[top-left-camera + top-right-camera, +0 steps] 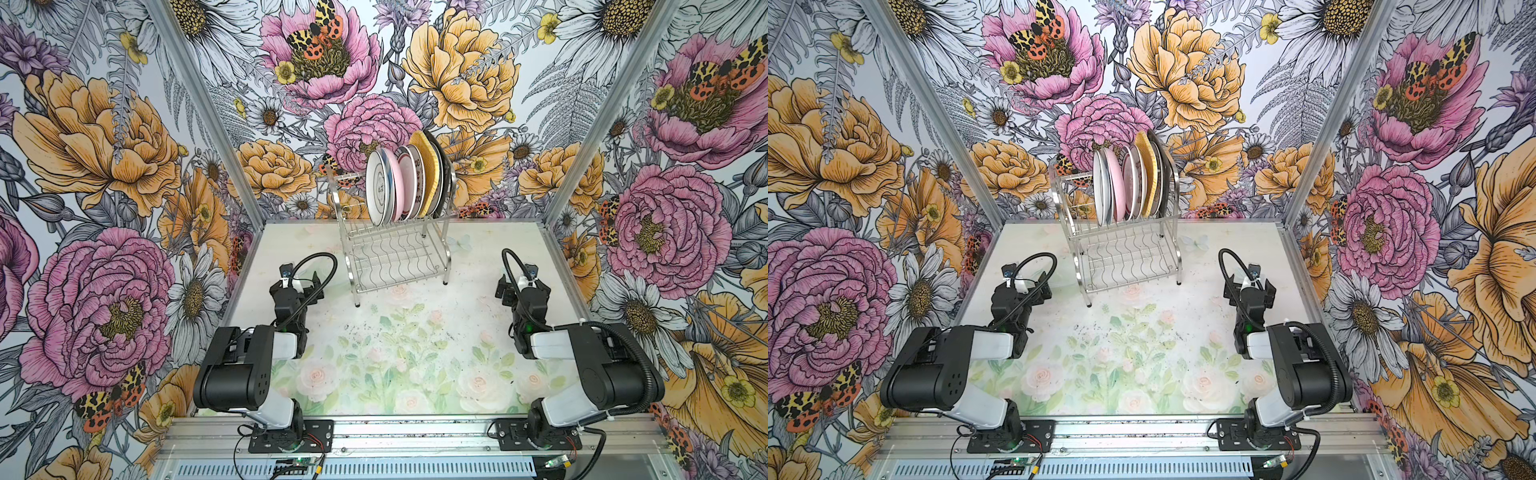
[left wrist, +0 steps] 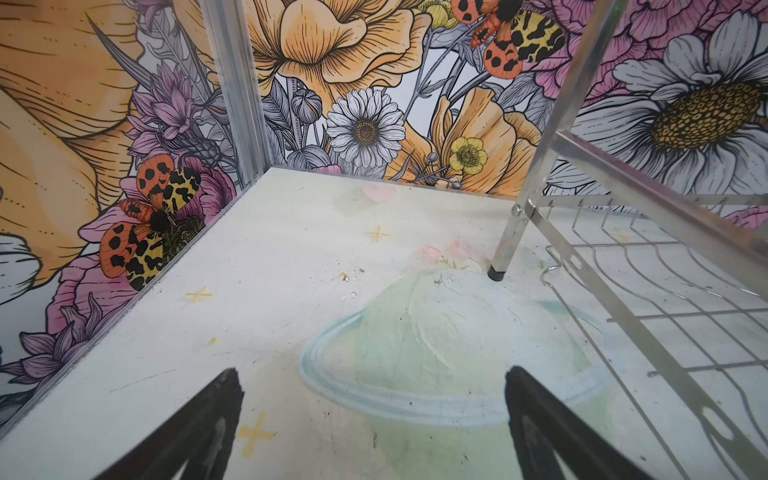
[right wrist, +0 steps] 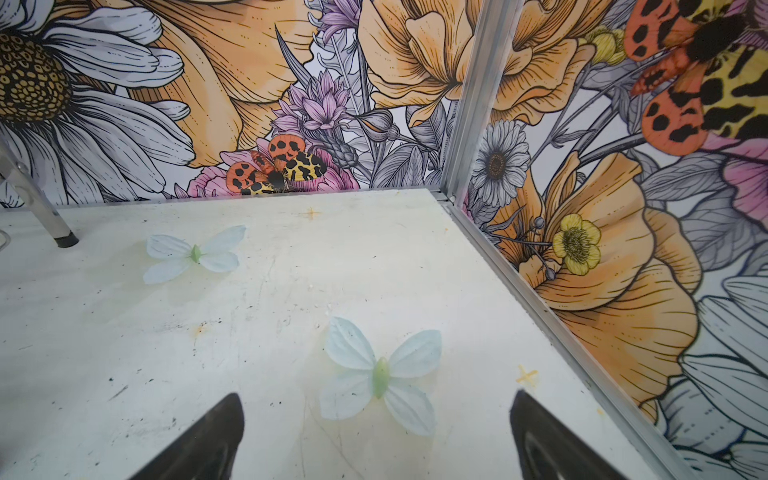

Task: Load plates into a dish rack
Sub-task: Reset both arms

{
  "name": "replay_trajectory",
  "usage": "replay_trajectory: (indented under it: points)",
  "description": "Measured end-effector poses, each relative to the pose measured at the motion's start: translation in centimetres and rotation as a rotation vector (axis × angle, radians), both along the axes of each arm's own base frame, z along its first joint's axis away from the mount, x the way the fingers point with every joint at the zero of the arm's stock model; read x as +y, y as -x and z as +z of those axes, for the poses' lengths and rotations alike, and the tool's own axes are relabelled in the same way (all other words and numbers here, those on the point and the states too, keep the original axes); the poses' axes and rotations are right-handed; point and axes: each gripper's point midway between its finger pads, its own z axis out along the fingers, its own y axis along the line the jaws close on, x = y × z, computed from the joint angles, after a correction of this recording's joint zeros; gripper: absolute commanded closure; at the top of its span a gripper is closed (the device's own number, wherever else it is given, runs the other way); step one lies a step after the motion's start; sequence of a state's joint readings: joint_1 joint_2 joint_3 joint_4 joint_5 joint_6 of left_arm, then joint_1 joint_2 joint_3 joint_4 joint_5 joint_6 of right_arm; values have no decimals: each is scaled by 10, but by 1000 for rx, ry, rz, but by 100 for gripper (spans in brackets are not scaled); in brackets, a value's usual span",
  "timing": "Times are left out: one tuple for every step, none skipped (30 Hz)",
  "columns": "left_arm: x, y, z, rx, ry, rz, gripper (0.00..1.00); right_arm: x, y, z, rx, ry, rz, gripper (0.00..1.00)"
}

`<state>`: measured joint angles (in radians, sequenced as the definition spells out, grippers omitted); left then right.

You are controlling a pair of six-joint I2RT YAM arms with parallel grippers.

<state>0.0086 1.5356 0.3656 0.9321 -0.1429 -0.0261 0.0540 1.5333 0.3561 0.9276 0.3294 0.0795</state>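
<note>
Top view: the dish rack [image 1: 395,245] stands at the middle of the tabletop's [image 1: 457,303] far edge. The plates [image 1: 405,183] stand on edge in its upper-tier slots, where the wires keep them upright. The lower shelf [image 1: 399,268] holds nothing. You see no plate lying loose, so loading looks finished. The left arm [image 1: 245,374] and right arm [image 1: 602,365] sit folded by the near corners, likely parked.

Left wrist: the left fingers [image 2: 208,419] are spread wide and grip nothing, with a rack leg [image 2: 496,272] ahead.

Right wrist: the right fingers [image 3: 216,432] are likewise released over bare tabletop.

No brand or legible writing shows. The front plate's [image 1: 376,187] centre marks are too small to read.
</note>
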Motion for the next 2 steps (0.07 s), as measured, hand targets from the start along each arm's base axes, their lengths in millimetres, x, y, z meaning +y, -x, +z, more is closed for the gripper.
replay_trajectory:
  points:
    - [0,0,0,0,0,0,1,0,0,0,0,0,0,0]
    - [0,0,0,0,0,0,1,0,0,0,0,0,0,0]
